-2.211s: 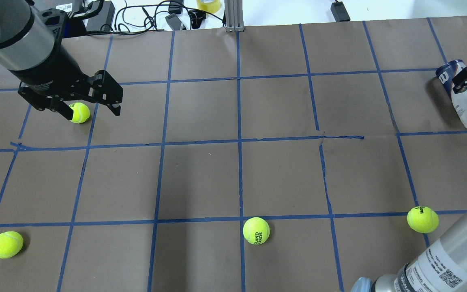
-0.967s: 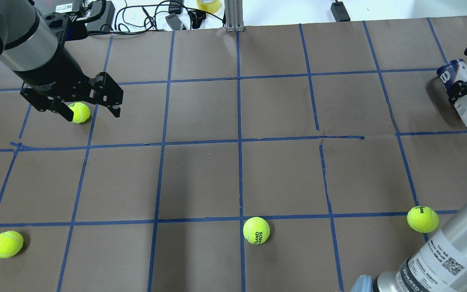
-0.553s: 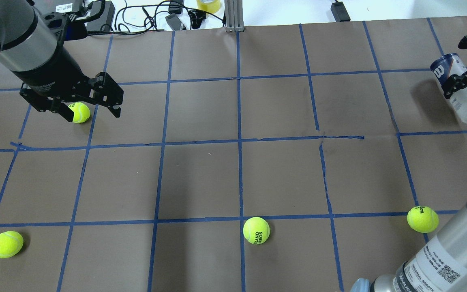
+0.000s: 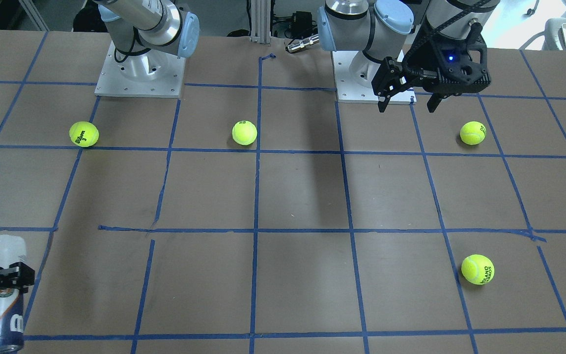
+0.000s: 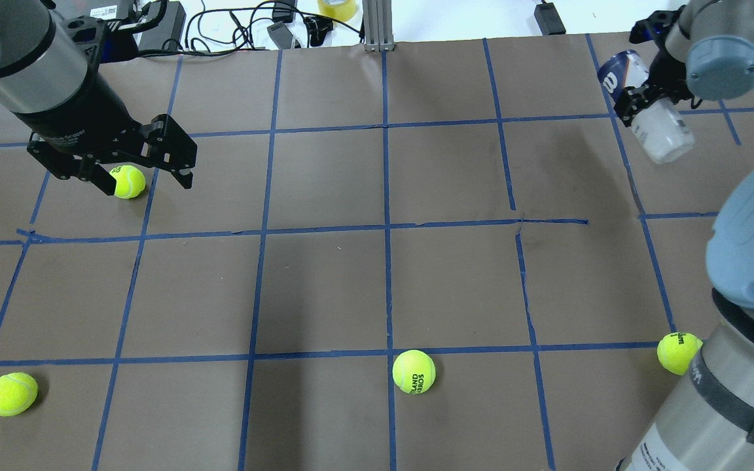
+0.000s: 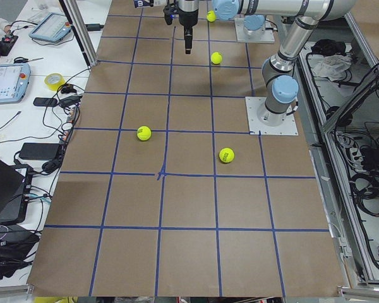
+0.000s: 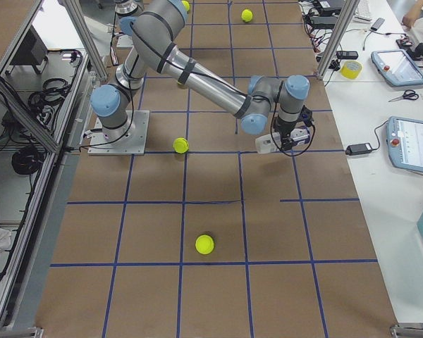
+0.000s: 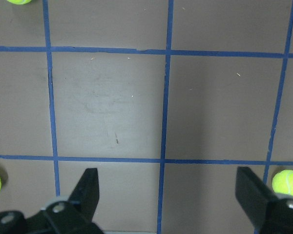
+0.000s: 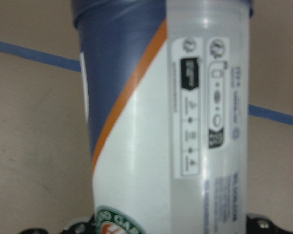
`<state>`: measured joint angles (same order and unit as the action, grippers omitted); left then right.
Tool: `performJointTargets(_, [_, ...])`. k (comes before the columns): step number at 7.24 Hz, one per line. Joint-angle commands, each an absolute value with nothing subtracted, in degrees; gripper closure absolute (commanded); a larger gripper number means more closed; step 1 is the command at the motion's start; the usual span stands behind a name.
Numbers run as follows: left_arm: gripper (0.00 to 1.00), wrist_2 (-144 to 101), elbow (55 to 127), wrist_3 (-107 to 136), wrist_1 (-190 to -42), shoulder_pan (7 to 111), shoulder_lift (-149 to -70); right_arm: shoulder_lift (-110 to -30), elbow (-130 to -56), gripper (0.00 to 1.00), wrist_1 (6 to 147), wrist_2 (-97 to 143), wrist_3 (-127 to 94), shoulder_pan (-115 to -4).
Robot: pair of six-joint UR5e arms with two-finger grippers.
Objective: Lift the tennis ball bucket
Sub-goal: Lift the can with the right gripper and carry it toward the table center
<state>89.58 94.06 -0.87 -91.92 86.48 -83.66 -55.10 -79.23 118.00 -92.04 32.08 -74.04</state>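
Clear plastic with a white and dark-blue label, the bucket (image 5: pixel 664 131) hangs in the right end effector (image 5: pixel 639 99) over the far right part of the desk (image 5: pixel 324 288). It is tilted, blue end toward the far edge and clear end toward the robot. The right end effector is closed across the barrel at about mid-length. In the right wrist view the label fills the frame, with brown paper behind it. The bucket's shadow lies apart from it on the paper, so I judge it already off the surface and moving sideways.

To finish well, the arm should carry the bucket on leftward and set it down. The squeeze should be firm enough that the smooth round barrel neither rolls nor slides, but not so hard that the thin wall buckles. No ball shows through the clear end, so the load is probably light. A sudden jerk is the main risk, since the tilt could let the barrel pivot in the grip.

The left end effector (image 5: pixel 146 185) is spread wide and holds nothing. It hovers over bare paper between balls on the desk's left side, well apart from the bucket. Three balls lie along the near side (image 5: pixel 11 394) (image 5: pixel 413 371) (image 5: pixel 678 353), none close to the bucket. Cables (image 5: pixel 233 29) and a tape roll (image 5: pixel 338 8) sit beyond the far edge. None of these appears to block the way.
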Motion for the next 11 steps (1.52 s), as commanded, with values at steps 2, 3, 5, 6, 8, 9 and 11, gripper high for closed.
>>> performJointTargets(2, [0.0, 89.6, 94.0, -0.9, -91.9, 86.4, -83.6, -55.0, -78.9, 0.28, 121.2, -91.3, 33.2, -89.1])
performJointTargets(3, [0.0, 89.2, 93.9, -0.9, -91.9, 86.4, -83.8, -54.9, -78.9, 0.27, 121.9, -89.0, 33.8, -93.6])
performJointTargets(5, [0.0, 89.0, 94.0, -0.9, -91.9, 86.5, -83.8, -54.0, -78.9, 0.27, 128.0, -89.2, 39.7, -101.9])
performJointTargets(6, [0.0, 88.9, 94.0, -0.9, -91.8, 86.6, -83.6, -53.0, -79.0, 0.27, 131.0, -89.5, 43.0, -103.9])
performJointTargets(8, [0.0, 90.0, 94.0, -1.7, -90.8, 85.8, -83.8, -49.8, -79.0, 0.26, 136.5, -89.8, 50.6, -108.7])
performJointTargets(9, [0.0, 90.0, 94.4, -1.7, -90.3, 85.6, -83.8, -48.7, -78.7, 0.26, 136.8, -90.8, 53.1, -110.7])
performJointTargets(11, [0.0, 89.9, 94.6, -1.7, -90.3, 85.5, -83.9, -47.6, -78.1, 0.2, 136.9, -91.5, 61.9, -114.1])
